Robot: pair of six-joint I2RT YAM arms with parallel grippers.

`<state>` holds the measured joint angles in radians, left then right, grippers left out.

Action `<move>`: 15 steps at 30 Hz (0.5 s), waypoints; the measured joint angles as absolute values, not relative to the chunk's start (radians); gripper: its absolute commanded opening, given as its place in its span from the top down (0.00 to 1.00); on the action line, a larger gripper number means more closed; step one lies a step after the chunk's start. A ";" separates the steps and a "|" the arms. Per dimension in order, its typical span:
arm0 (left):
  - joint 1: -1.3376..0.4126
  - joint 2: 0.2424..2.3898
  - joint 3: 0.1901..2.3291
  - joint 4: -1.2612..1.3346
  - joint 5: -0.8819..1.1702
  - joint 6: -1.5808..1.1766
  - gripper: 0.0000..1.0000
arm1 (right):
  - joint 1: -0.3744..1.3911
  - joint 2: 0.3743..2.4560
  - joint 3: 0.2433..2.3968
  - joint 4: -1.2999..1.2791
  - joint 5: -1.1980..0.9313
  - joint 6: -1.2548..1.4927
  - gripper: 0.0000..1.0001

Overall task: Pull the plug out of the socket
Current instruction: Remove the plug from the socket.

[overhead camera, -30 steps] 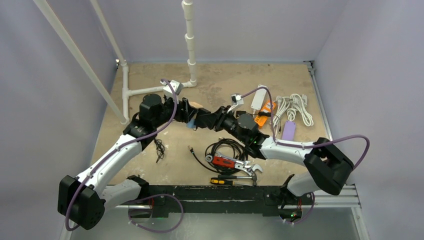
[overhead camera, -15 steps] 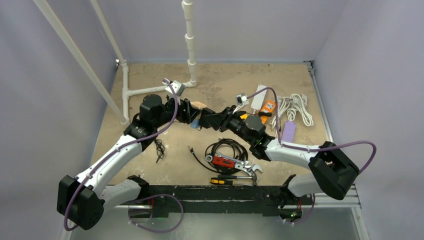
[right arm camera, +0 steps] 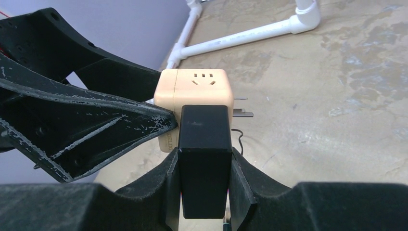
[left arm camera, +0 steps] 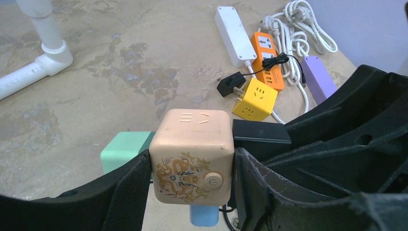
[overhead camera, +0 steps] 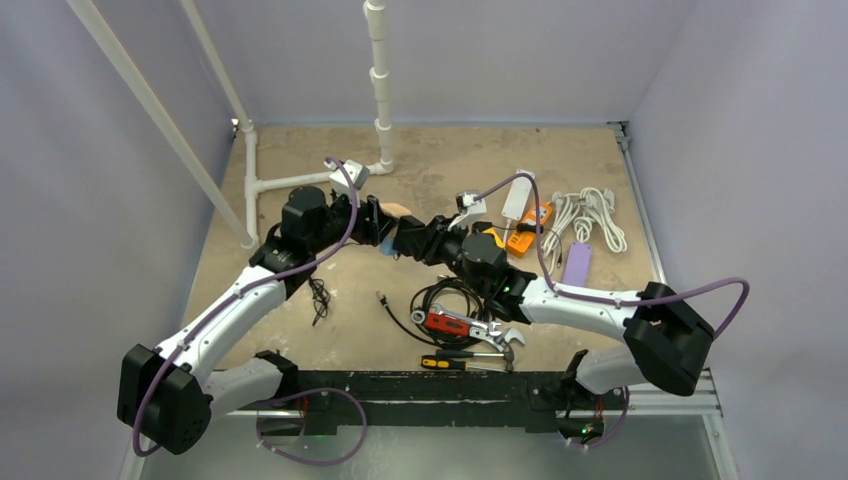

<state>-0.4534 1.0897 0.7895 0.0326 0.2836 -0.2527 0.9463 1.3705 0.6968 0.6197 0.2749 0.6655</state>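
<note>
While both arms converge at centre, my left claw (left arm camera: 192,195) clamps beige cube socket (left arm camera: 190,144) on two opposite sides, bracing it. My right claw (right arm camera: 204,190) pinches black plug (right arm camera: 203,139) across its flanks, lined up for straight pull. Plug body touches socket face; prongs hidden, so judged not yet out. Opposed grips let me pull apart without twisting. Beyond, well apart on table (left arm camera: 120,43): yellow cube (left arm camera: 255,98), orange strip (left arm camera: 268,57), white power strip (left arm camera: 235,29).

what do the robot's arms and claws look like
The left arm and right arm have white shells with bulky black joints. A purple cable loops loosely along each. The left claw and right claw are matte black, their wedge-shaped fingers scuffed pale along the edges.
</note>
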 measured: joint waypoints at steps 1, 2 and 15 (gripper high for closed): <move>-0.453 1.092 0.789 0.030 0.280 -0.253 0.95 | 0.958 1.372 0.704 0.605 0.303 0.659 1.00; -0.453 1.094 0.790 0.027 0.279 -0.253 0.96 | 0.968 1.373 0.710 0.595 0.324 0.653 1.00; -0.453 1.102 0.796 0.006 0.262 -0.252 0.59 | 1.010 1.380 0.744 0.537 0.425 0.601 1.00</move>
